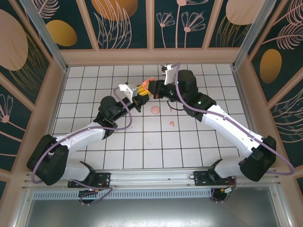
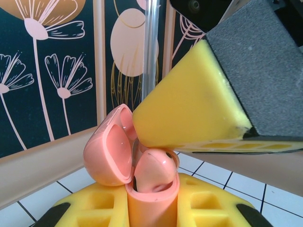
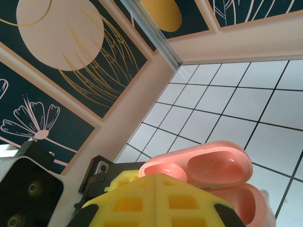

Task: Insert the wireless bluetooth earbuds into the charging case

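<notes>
1. Coral-pink charging case [image 2: 152,205] stands upright at lower centre of the left wrist view. It is clamped between the yellow fingers [image 2: 90,208] of the left gripper [image 2: 151,215], with its lid [image 2: 108,152] swung open toward the left.
2. Coral earbud [image 2: 154,171] sits in the mouth of the charging case, its rounded head standing above the rim.
3. Yellow pad [image 2: 189,111] of the right gripper [image 1: 156,90], backed with grey foam, reaches in from the upper right and appears to rest on the earbud's top. This gripper's jaws are nearly together.
4. Top view: both grippers meet at upper centre, above the white tiled table [image 1: 189,146].
5. Coral loose earbud [image 1: 172,124] lies on a tile below and right of the grippers. A pink rounded item [image 1: 155,110], too small to identify, lies near it to the upper left.
</notes>
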### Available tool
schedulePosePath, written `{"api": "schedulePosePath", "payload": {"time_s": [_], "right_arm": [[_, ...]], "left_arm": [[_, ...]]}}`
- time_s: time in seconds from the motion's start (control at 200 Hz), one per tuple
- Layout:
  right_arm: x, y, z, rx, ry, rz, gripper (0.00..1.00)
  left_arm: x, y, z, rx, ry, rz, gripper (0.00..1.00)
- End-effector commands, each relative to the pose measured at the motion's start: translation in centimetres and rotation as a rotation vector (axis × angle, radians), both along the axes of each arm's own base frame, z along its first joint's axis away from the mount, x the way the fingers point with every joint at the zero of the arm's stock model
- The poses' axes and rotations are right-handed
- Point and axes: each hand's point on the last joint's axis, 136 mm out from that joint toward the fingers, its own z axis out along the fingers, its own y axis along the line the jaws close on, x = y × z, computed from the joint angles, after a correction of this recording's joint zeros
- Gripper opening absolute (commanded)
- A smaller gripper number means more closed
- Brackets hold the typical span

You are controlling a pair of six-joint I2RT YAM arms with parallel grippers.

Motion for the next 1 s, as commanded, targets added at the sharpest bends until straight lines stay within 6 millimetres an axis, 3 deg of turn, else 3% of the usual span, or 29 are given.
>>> {"api": "schedulePosePath", "payload": {"time_s": [0.0,0.556,0.881,0.996], "right_arm": [[-0.5,-0.7,0.7,-0.014,-0.029,-0.007,0.01],[-0.5,-2.5,5.0,0.031,-0.113,-0.067,0.04],[-2.3,-3.6,1.7,-0.006,-0.024,-0.051,0.02],[-2.6,-4.9,0.4,-0.03,-0.005,-0.094,0.02]], "left_arm": [[-0.3,-0.2,1.0,-0.017,-0.032,-0.012,0.0],[-0.5,-0.1,-0.1,-0.005,-0.012,-0.014,0.0],[-0.8,-0.1,-0.1,0.011,-0.041,-0.019,0.0],[-1.7,0.0,-0.4,0.036,-0.092,-0.034,0.0]]}}
